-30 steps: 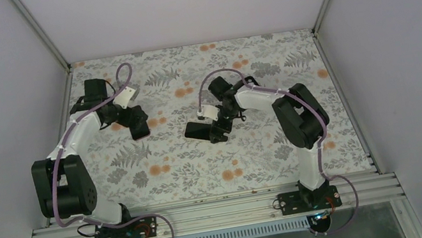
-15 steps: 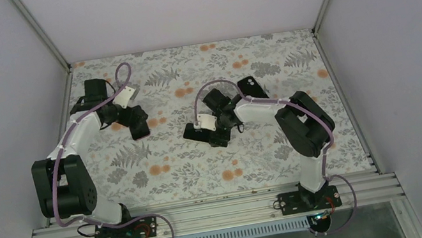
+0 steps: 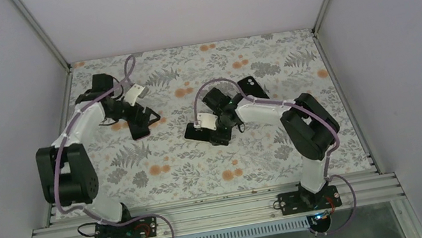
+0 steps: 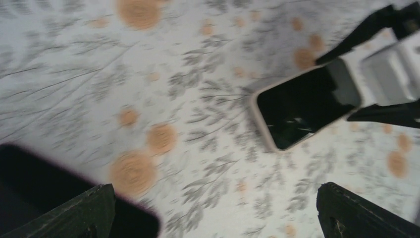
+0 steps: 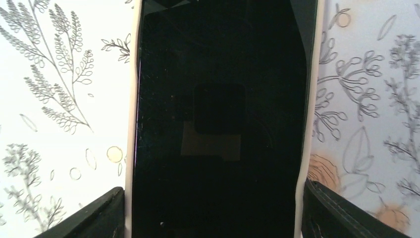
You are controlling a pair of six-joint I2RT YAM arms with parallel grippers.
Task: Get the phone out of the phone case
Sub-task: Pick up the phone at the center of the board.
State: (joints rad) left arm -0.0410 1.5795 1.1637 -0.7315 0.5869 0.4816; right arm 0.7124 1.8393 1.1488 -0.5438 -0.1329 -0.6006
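The phone (image 3: 201,132) lies screen up, black glass with a pale rim, at the middle of the floral table. It fills the right wrist view (image 5: 218,114) and shows in the left wrist view (image 4: 297,106). My right gripper (image 3: 217,127) is shut across the phone's width, a finger (image 5: 94,215) against each long edge, near one end. Another black phone lies apart at the left, and its rounded corner shows in the left wrist view (image 4: 34,178). My left gripper (image 3: 142,119) hovers over that other phone's edge, open and empty (image 4: 215,218).
The floral table cover (image 3: 165,172) runs to grey walls on three sides. An aluminium rail (image 3: 211,213) with both arm bases crosses the near edge. Bare cloth separates the left phone from the middle one.
My right gripper has stayed almost in place with the phone. My left arm has swung a little to the right, its gripper staying open by the left phone.
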